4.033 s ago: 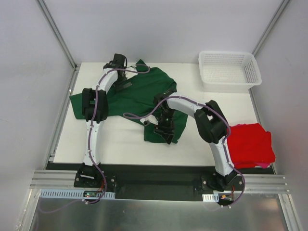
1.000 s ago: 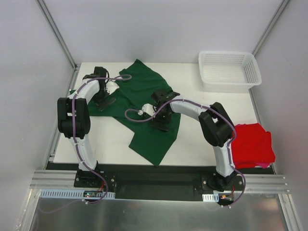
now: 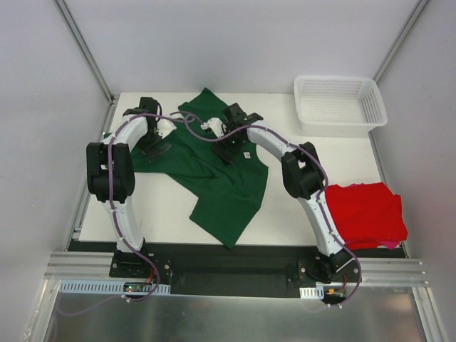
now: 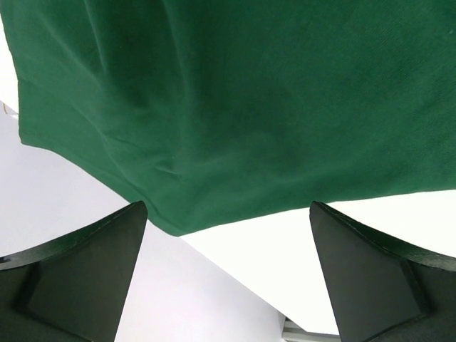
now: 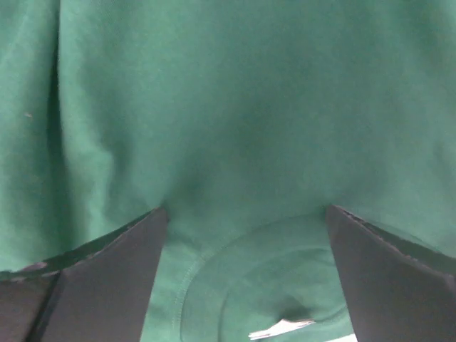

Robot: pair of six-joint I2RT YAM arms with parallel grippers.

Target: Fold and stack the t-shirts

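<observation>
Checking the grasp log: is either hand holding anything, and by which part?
Nothing held: both the left hand and right hand are open over the green t-shirt.

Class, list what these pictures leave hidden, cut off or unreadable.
Top view: the right arm hides part of the green t-shirt and the red t-shirt's edge.
Right wrist: neck label, cut by bottom edge, unreadable.
Left wrist: green t-shirt runs off the top edge.

A white table point(image 3: 164, 206) bears a green t-shirt point(image 3: 221, 187), red t-shirt point(image 3: 367, 214) and mesh basket point(image 3: 335, 122).
</observation>
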